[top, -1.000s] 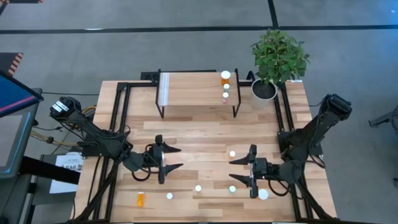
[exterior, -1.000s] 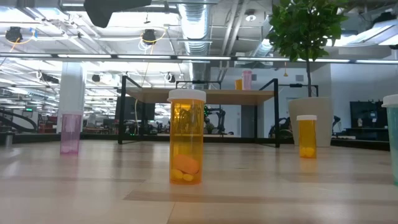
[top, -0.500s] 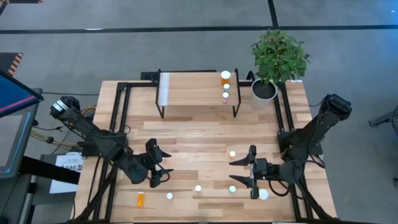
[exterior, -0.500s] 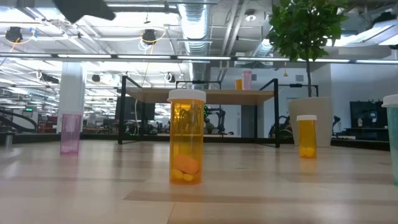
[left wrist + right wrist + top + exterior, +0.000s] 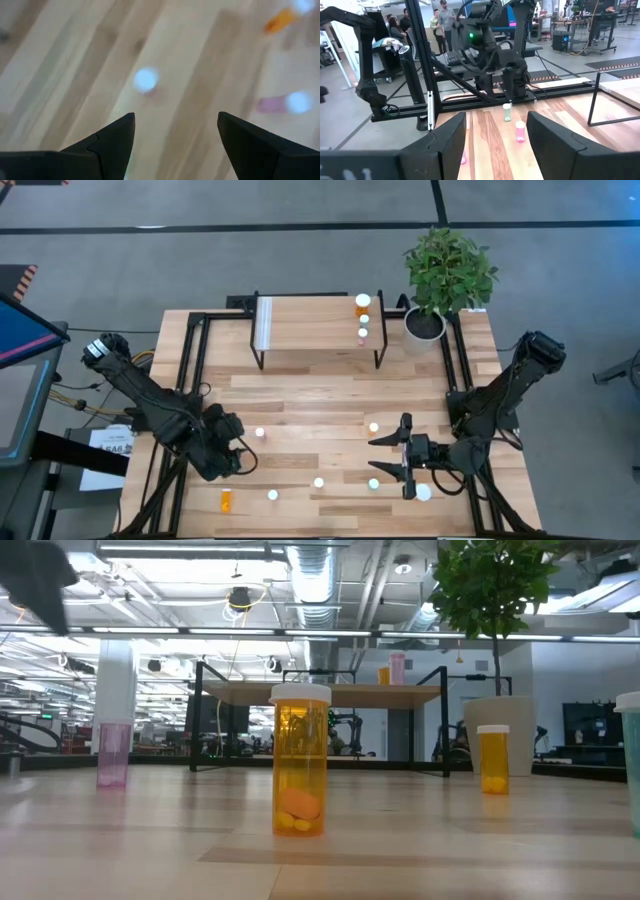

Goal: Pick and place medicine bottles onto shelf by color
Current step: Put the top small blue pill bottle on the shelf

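Left end effector (image 5: 232, 458) hangs released, fingers spread, above the tabletop (image 5: 300, 405); a white-capped bottle (image 5: 259, 433) stands at its 3 o'clock. Right end effector (image 5: 390, 457) waits released at 3 o'clock. Shelf (image 5: 310, 325) with three bottles (image 5: 363, 317) lies at 12 o'clock.

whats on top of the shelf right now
Three small capped bottles stand in a row at the plant-side end of the shelf; the nearest the back is orange. The front one is pink; the middle one's colour is too small to tell. The rest is bare wood.

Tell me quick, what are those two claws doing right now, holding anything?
Left gripper: open, empty, pointing down over the light wooden tabletop.
Right gripper: open, empty, hovering near the table's front.
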{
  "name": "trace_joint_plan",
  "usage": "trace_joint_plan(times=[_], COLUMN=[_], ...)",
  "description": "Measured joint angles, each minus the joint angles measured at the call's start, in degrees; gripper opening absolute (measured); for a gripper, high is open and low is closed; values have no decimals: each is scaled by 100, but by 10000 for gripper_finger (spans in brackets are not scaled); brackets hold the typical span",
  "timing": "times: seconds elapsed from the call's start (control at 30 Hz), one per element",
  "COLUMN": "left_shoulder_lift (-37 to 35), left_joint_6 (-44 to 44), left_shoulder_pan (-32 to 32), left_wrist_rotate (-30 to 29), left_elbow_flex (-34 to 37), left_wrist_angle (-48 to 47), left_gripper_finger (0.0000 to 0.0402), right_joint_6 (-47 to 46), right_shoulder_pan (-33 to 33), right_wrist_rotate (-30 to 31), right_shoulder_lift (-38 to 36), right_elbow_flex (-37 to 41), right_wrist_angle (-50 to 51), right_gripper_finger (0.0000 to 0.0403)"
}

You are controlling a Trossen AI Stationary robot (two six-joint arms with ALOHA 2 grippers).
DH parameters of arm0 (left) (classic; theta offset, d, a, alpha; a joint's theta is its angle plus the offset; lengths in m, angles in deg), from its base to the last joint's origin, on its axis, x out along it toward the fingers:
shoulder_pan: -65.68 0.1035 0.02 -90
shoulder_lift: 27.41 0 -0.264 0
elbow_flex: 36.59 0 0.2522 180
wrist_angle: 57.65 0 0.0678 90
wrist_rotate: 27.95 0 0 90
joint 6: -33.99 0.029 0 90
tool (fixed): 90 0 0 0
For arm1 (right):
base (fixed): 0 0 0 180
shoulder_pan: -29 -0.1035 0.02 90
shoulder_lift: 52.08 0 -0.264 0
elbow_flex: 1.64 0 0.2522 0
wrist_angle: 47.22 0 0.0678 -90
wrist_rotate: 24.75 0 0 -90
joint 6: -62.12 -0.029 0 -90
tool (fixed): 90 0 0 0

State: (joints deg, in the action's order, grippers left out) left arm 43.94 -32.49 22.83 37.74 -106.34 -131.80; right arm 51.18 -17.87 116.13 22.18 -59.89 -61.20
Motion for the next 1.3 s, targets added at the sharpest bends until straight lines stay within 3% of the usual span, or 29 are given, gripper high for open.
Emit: trace_joint_plan(times=[0.2,0.5,0.67,0.97,1.3], left_shoulder_lift=[0,-3,-7,-13,-13], left_joint_6=[-1118,-2472,-2736,-2507,-2482], left_shoulder_pan=[-290,-897,-896,-894,-755], left_wrist_rotate=[126,265,751,863,803], left_elbow_flex=[0,119,629,1117,1476], left_wrist_angle=[-1163,-1572,-1531,-677,-455], left_gripper_finger=[270,270,270,270,270], right_joint_6=[-11,-15,-15,-13,-11], right_shoulder_pan=[0,0,0,4,9], right_wrist_rotate=[0,0,0,0,0], right_shoulder_lift=[0,0,0,0,0], right_elbow_flex=[0,0,0,0,0], right_wrist_angle=[-1,21,6,-12,4], right_gripper_finger=[232,232,232,232,232])
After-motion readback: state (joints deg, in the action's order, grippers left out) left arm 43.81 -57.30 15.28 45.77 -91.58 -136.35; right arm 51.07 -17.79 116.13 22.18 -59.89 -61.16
